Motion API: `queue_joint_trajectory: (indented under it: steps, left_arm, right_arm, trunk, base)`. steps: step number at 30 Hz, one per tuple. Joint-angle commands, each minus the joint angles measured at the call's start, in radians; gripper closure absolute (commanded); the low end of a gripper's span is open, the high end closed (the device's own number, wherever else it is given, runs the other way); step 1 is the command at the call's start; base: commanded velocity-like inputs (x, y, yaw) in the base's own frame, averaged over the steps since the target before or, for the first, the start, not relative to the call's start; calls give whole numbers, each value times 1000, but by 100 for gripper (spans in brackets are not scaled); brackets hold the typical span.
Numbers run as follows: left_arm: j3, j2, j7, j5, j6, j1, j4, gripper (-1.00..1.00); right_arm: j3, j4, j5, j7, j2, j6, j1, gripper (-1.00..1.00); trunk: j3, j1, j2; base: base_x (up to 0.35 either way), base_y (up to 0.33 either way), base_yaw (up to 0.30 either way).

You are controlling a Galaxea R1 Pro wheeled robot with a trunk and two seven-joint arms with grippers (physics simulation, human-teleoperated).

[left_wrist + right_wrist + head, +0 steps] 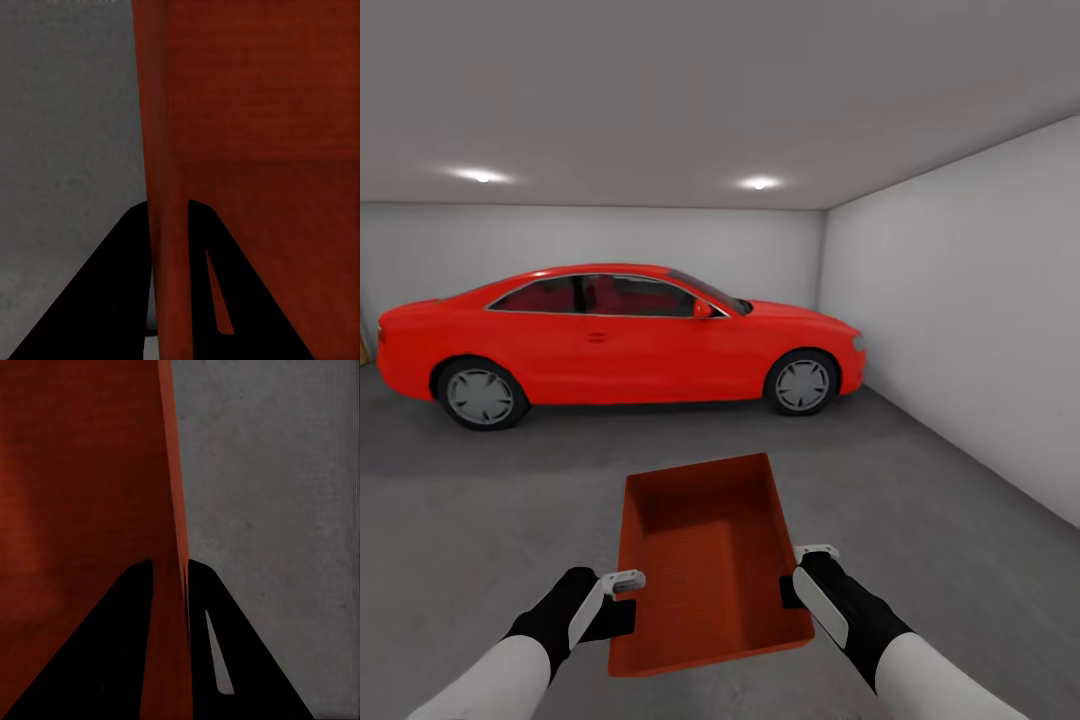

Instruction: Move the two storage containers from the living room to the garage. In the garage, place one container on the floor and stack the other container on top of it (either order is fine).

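Orange-red plastic sits between both arms: one bin point(708, 560) is held up in front of the robot, above the grey concrete floor point(480, 520) of the garage, with a red car point(620, 340) parked well ahead along the far wall. The left gripper point(622, 600) pinches the bin's left wall, and the left wrist view shows a dark finger point(112, 300) on each side of that wall point(169, 225). The right gripper point(800, 580) is clamped likewise on the right wall, its fingers point(247, 660) straddling the thin rim point(171, 585). The bin looks empty, and I see no second bin on the floor here. So the step in hand seems to be the carry-in and set-down. Next, both arms should lower together, keeping the bin level, until its bottom rests on the concrete, then both grips should let go and draw outward.
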State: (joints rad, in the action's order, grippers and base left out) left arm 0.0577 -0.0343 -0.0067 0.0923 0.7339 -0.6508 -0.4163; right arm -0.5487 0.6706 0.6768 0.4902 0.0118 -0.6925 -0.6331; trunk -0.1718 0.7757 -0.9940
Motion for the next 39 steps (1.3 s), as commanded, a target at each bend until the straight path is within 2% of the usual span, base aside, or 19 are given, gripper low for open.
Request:
queue_joint_trajectory:
  steps: [1, 15, 39]
  left_arm:
    - [11, -6, 4, 7, 5, -1, -2, 100]
    - [11, -6, 4, 7, 5, -1, -2, 100]
    - [11, -6, 4, 7, 5, -1, -2, 100]
  right_arm:
    - [-13, 0, 18, 8, 0, -2, 0, 100]
    - [-13, 0, 18, 8, 0, -2, 0, 100]
    - [-13, 0, 18, 7, 0, -2, 0, 100]
  trunk:
    - [-1, 0, -1]
    - [8, 0, -1]
    - [8, 0, -1]
  base:
    - [1, 0, -261]
    - [0, 0, -263]
    - [0, 0, -287]
